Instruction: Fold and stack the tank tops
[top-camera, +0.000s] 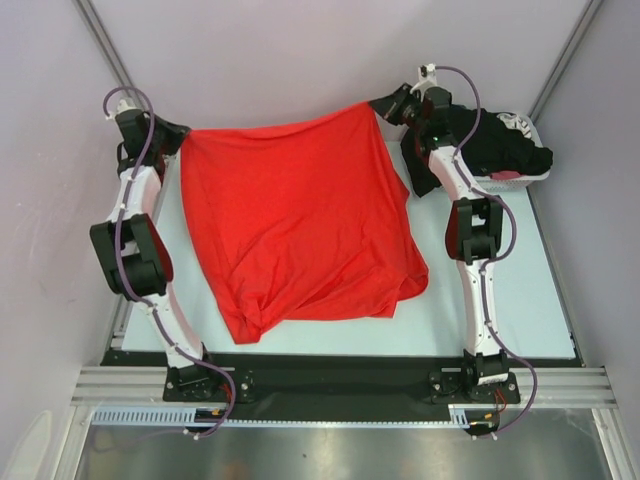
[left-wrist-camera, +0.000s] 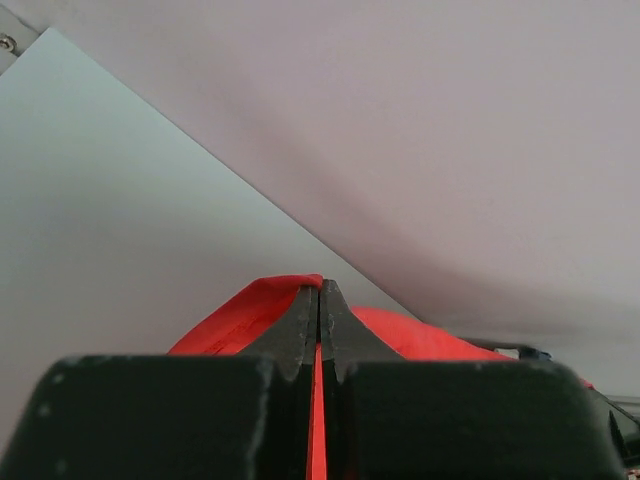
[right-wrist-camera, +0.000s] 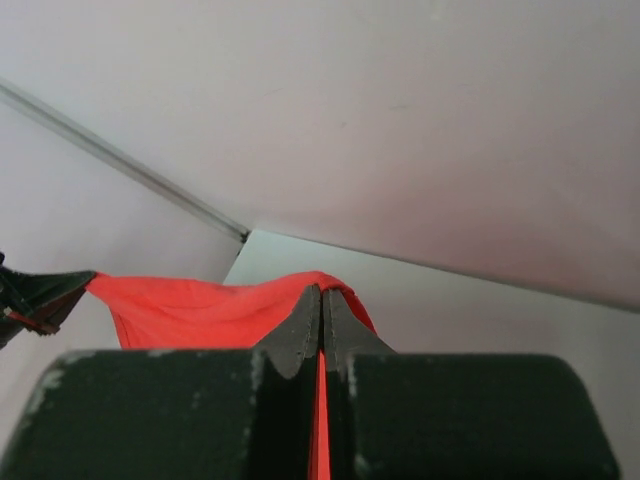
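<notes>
One red top (top-camera: 300, 220), likely one black top (top-camera: 492, 145), left claw (top-camera: 181, 138), right claw (top-camera: 379, 106)

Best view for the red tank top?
Top external: the whole red tank top shows, held between left gripper and right gripper. Wrist views show only red edges pinched in shut fingers.

On my overhead feed I see a pale counter (top-camera: 530, 300) with a white plastic basket (top-camera: 535, 174) at its two o'clock corner, close to the right wall. An aluminium rail (top-camera: 340, 385) runs along the six o'clock edge. Lilac-grey walls (top-camera: 300, 50) close off the other sides.
</notes>
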